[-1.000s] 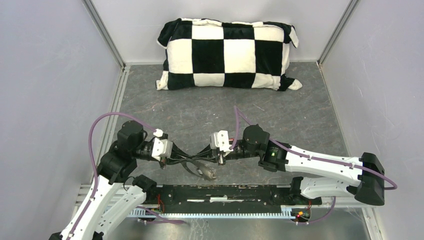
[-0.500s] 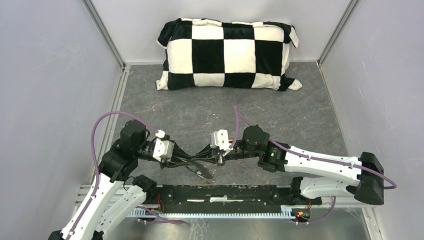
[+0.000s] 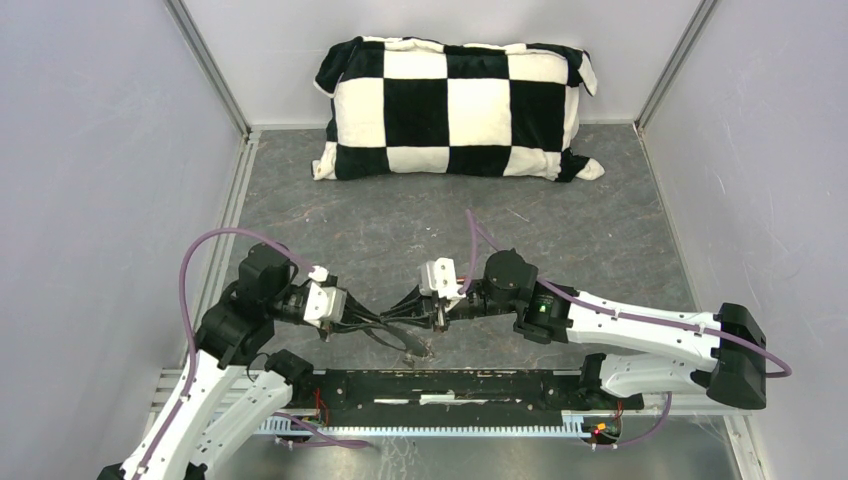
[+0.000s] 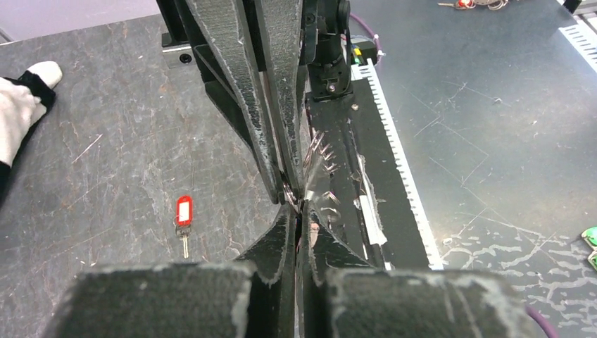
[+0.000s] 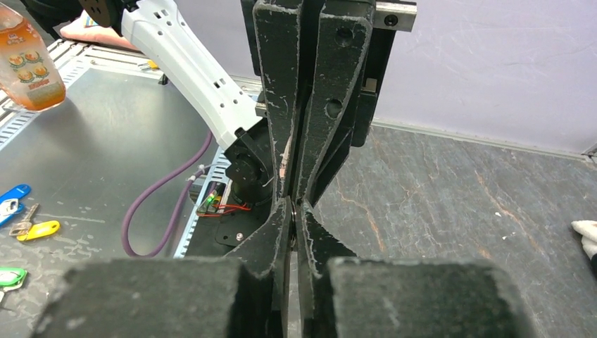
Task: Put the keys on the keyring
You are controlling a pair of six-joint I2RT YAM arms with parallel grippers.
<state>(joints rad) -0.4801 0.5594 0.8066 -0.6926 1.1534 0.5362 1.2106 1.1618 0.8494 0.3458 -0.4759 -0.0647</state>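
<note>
My left gripper point(image 3: 388, 322) and right gripper point(image 3: 415, 313) meet tip to tip well above the table's near middle. Both are shut on the thin wire of the keyring point(image 3: 412, 340), which hangs just below them. In the left wrist view my own tips point(image 4: 299, 211) pinch the wire, and the ring's fringe of grey metal pieces point(image 4: 317, 151) sticks out beside the right gripper's fingers point(image 4: 243, 91). In the right wrist view the wire point(image 5: 291, 211) runs between the shut jaws. The red key point(image 4: 184, 215) lies flat on the table, apart from the ring. The black key is hidden.
A black-and-white checked pillow point(image 3: 455, 108) lies against the back wall. A black rail point(image 3: 460, 385) runs along the near edge. Grey walls close both sides. Off the table, coloured key tags point(image 5: 28, 229) and an orange bottle point(image 5: 24, 60) sit on a metal bench.
Both grippers stay shut and tip to tip. The left wrist has shifted slightly left, and the hanging ring still shows as a loop of about the same size under the tips.
</note>
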